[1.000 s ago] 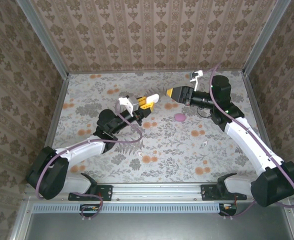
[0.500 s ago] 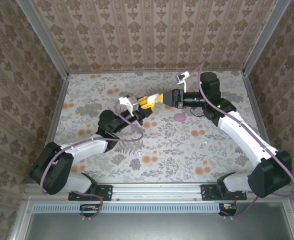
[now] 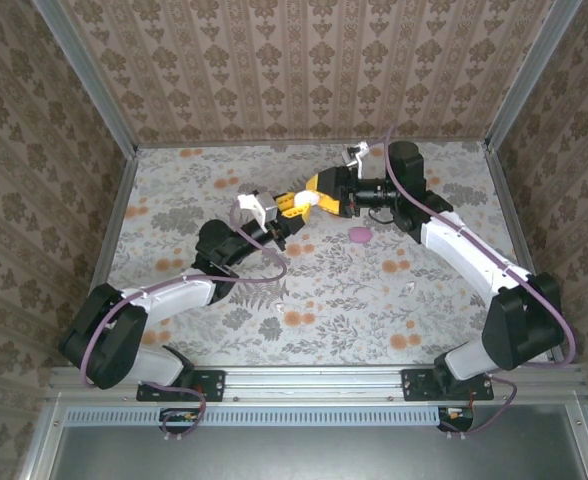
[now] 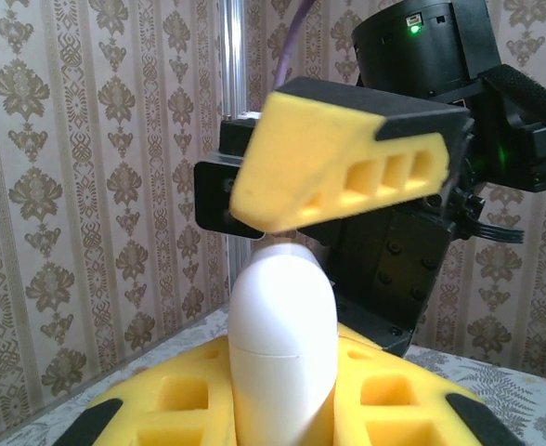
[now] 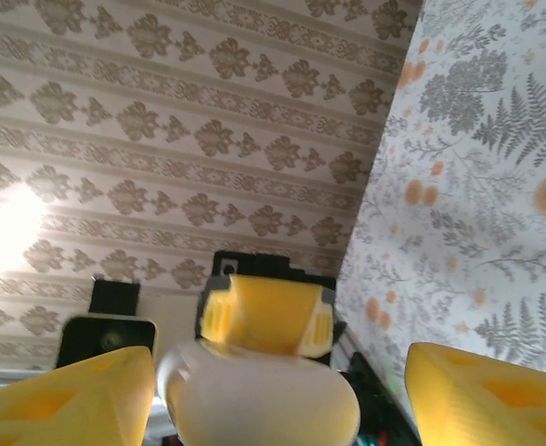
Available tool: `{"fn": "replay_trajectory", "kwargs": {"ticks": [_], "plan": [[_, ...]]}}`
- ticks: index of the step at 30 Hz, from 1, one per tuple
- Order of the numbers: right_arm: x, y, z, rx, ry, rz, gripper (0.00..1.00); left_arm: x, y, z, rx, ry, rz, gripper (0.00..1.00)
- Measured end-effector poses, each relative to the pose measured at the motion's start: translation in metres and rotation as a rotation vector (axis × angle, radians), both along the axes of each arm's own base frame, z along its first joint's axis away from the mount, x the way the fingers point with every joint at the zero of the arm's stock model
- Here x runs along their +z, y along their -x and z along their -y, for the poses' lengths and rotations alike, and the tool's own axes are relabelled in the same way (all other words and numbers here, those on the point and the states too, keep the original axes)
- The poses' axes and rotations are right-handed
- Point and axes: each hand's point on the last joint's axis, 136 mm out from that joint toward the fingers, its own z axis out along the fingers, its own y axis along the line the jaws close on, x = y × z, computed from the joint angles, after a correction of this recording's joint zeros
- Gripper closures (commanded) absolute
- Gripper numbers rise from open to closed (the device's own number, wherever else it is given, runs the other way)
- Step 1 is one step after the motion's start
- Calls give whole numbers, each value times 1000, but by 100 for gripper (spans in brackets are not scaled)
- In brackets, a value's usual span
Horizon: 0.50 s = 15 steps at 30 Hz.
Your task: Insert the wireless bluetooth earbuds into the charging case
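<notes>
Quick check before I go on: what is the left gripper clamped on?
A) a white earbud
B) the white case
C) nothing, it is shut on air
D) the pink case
B: in the left wrist view the white case stands upright, clamped between the yellow fingers of the left gripper, while the pink case lies apart on the table.

A lab-style robot booth: brown damask-patterned wall panels (image 3: 304,70) in silver aluminium frame posts (image 3: 83,70) enclose a floral-printed tabletop (image 3: 174,190), with a metal mounting rail (image 3: 314,378) along the bottom.
</notes>
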Motion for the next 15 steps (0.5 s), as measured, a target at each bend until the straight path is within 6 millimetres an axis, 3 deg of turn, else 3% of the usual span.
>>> {"fn": "replay_trajectory", "kwargs": {"ticks": [9, 15], "plan": [[0, 4, -7, 16, -22, -57, 49, -2, -1, 0, 6, -6, -1, 85], [-5, 4, -4, 8, 18, -44, 51, -7, -1, 2, 4, -26, -12, 85]]}}
